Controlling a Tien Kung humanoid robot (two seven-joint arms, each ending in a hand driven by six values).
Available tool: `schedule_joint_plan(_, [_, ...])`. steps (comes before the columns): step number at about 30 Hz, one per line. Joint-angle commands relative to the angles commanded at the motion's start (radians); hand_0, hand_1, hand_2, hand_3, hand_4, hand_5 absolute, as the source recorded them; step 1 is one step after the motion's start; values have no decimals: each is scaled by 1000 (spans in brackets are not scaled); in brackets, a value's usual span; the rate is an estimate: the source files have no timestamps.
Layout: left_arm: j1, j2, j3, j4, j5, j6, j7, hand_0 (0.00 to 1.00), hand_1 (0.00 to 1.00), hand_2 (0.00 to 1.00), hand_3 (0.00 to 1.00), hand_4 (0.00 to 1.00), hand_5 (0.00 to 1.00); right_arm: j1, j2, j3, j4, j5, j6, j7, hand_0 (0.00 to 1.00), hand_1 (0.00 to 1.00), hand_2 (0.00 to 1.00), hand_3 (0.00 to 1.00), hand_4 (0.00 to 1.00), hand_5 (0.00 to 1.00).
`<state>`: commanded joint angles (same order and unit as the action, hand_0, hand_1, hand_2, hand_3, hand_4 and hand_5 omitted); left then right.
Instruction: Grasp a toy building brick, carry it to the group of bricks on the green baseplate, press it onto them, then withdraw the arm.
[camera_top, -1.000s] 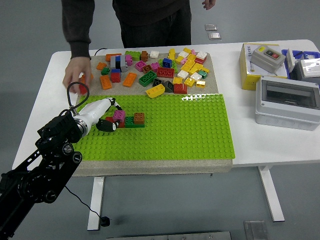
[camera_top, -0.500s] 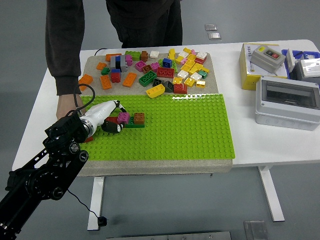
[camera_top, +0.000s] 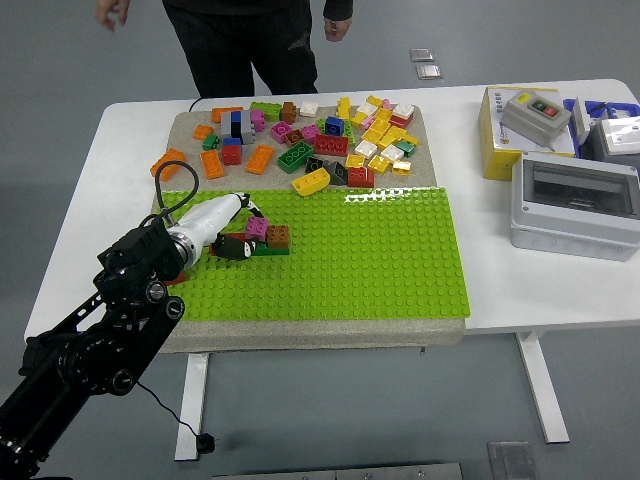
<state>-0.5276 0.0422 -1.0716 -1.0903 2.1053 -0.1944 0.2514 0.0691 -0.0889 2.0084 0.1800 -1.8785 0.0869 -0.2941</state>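
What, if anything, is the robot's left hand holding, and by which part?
It cannot be told. The left hand sits against the group of bricks on the green baseplate, its fingers hiding any contact.

No text, label, brand, number or sign can be read anywhere in the head view. The yellow box (camera_top: 497, 140) at the right of the tabletop (camera_top: 560, 290) may carry print, but it is too small and blurred to make out. The grey enclosure (camera_top: 574, 204) beside it and the loose bricks (camera_top: 320, 140) show no lettering.
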Motion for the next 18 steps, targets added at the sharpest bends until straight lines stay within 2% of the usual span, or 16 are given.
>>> schedule_joint_plan(18, [6,-3,8,20,-11,-3,2,998,960,981,546,491,178,1,0,-4,0,2,-1,4,700,613,573,692,371,880])
